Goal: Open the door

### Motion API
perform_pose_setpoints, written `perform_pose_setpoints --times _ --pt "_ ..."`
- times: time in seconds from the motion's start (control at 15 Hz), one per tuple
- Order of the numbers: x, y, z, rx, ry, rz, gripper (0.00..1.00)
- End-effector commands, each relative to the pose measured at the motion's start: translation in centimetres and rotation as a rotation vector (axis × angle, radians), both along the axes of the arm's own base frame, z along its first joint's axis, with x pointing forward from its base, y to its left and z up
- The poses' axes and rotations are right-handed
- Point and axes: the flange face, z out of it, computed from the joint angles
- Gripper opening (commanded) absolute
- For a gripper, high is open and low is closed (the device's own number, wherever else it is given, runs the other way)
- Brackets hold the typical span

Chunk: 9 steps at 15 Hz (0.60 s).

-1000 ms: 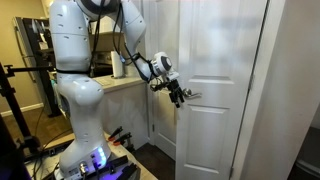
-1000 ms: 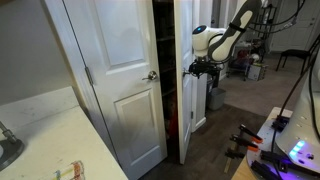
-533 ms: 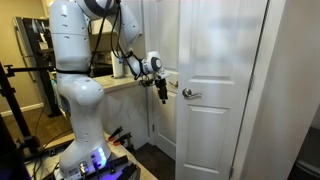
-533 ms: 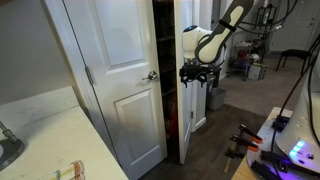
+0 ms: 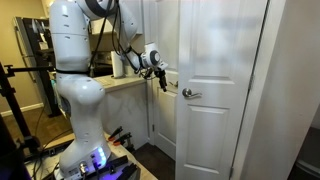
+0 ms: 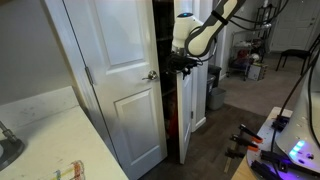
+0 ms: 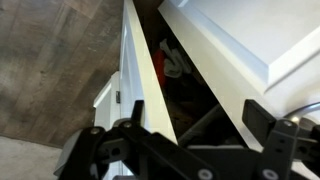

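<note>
The door (image 5: 225,60) is a tall white panelled leaf with a silver lever handle (image 5: 190,93) near its left edge. In an exterior view it shows nearly edge-on (image 6: 186,120) and stands ajar, with a dark gap beside it. My gripper (image 5: 164,83) hangs left of the handle, slightly above it and apart from it, by the door's free edge. It also shows in front of the gap (image 6: 184,68). In the wrist view the gripper (image 7: 185,135) is open and empty, its fingers spread below the gap between two white leaves.
The matching white leaf (image 6: 125,60) with its own handle (image 6: 152,75) stands left of the gap. Things lie inside the dark closet (image 7: 175,65). A counter with a white paper towel roll (image 5: 118,65) is behind the arm. A pale countertop (image 6: 50,130) fills the near left.
My gripper has left the lever handle and moved left and up toward the door's free edge. The door leaf has not visibly moved.
</note>
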Motion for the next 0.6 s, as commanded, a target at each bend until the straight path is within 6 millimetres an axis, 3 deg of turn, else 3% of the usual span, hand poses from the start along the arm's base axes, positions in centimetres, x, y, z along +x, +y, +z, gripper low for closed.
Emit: perform_pose_setpoints --times 0.0,0.33,0.53 --pt "0.8 -0.9 2.1 -0.036 -0.134 0.013 1.0" --pt "2.5 -4.1 6.7 -0.233 -0.308 -0.022 1.0" --pt "2.1 -4.6 6.4 -0.317 -0.349 -0.091 1.0"
